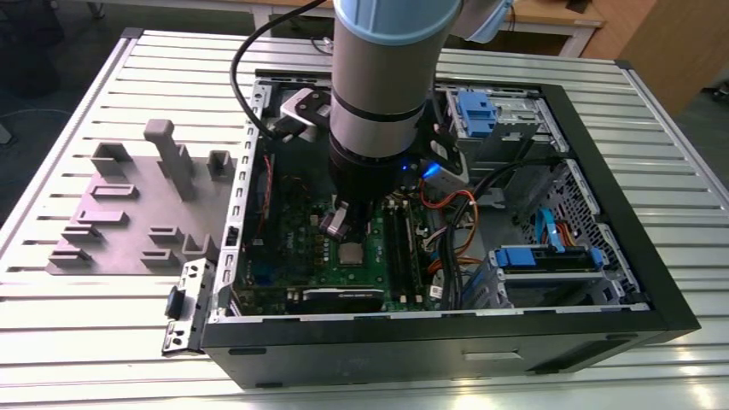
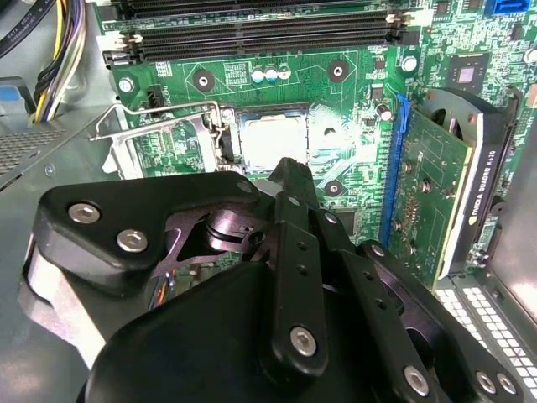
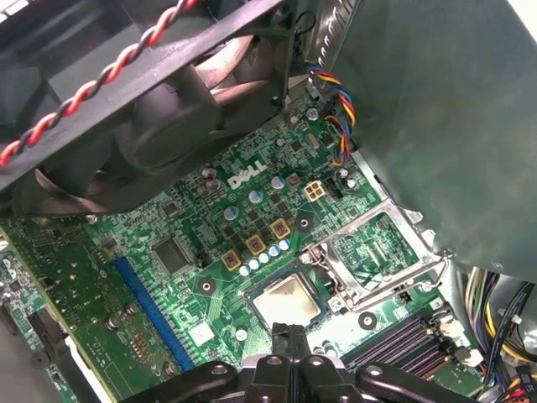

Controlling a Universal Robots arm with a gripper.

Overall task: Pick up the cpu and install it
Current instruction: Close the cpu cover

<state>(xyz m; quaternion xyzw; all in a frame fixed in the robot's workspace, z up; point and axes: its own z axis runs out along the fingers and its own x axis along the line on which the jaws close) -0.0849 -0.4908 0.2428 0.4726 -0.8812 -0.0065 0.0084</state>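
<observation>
The cpu [image 3: 288,300], a small square silver chip, lies flat in the motherboard socket inside the open computer case [image 1: 456,354]; it shows as well in the second wrist view [image 2: 273,138] and as a pale square in the exterior view [image 1: 351,252]. The socket's metal frame [image 3: 379,252] stands swung open beside it. My gripper [image 3: 290,337] hangs just above the chip's edge, fingers together and shut, with nothing between them. In the second wrist view the gripper [image 2: 290,168] points at the chip's near edge. In the exterior view the gripper [image 1: 338,225] sits low under the arm.
Black memory slots [image 2: 252,38] run beside the socket. A graphics card [image 2: 445,193] stands in the blue slot. A case fan [image 3: 168,109] and coloured cables [image 3: 331,109] hang close. Blue drive caddies [image 1: 547,256] fill the case's right. A grey fixture block [image 1: 137,205] lies on the slatted table.
</observation>
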